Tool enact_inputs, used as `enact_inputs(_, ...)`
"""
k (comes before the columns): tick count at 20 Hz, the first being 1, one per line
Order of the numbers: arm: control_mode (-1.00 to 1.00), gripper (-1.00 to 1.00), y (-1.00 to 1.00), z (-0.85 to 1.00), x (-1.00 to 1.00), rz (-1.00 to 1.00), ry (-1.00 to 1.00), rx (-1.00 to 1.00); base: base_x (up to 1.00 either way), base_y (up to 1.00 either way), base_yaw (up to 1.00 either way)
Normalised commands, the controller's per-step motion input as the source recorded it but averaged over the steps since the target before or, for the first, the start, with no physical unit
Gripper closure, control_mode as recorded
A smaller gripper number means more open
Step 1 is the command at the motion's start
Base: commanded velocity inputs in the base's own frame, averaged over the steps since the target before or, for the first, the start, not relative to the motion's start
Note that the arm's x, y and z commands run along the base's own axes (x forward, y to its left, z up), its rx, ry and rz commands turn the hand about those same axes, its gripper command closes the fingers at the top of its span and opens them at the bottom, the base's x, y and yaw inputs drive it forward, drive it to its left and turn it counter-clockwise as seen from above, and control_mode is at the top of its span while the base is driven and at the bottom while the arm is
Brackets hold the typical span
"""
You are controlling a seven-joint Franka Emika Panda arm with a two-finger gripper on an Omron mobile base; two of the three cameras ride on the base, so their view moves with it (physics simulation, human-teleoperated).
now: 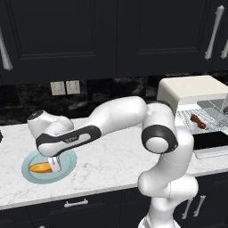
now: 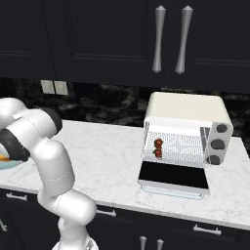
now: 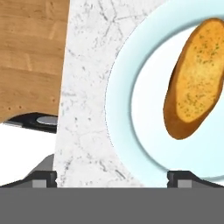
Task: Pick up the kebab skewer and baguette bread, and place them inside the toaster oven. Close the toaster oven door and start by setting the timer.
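The bread point(image 3: 194, 76) lies on the plate point(image 3: 122, 109) just off-centre below the wide-open, empty gripper point(image 3: 112, 175), which should centre, then descend.

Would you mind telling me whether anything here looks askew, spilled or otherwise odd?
Nothing stands out. The kebab skewer lies on the rack of the open toaster oven, and the baguette bread rests intact on its plate.

base views: behind arm, share counter point(image 1: 111, 156) | hand view: close above plate point(image 3: 127, 87)
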Motion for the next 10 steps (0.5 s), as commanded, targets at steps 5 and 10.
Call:
enact_inputs(5, -1.0, -1.0, 0.28, -0.29, 0.14, 0.0, 0.0, 0.05, 0.0, 0.0, 0.0)
enact_inputs(10, -1.0, -1.0, 0.24, -0.23, 0.3, -0.03, 0.0, 0.0, 0.0, 0.0, 0.0)
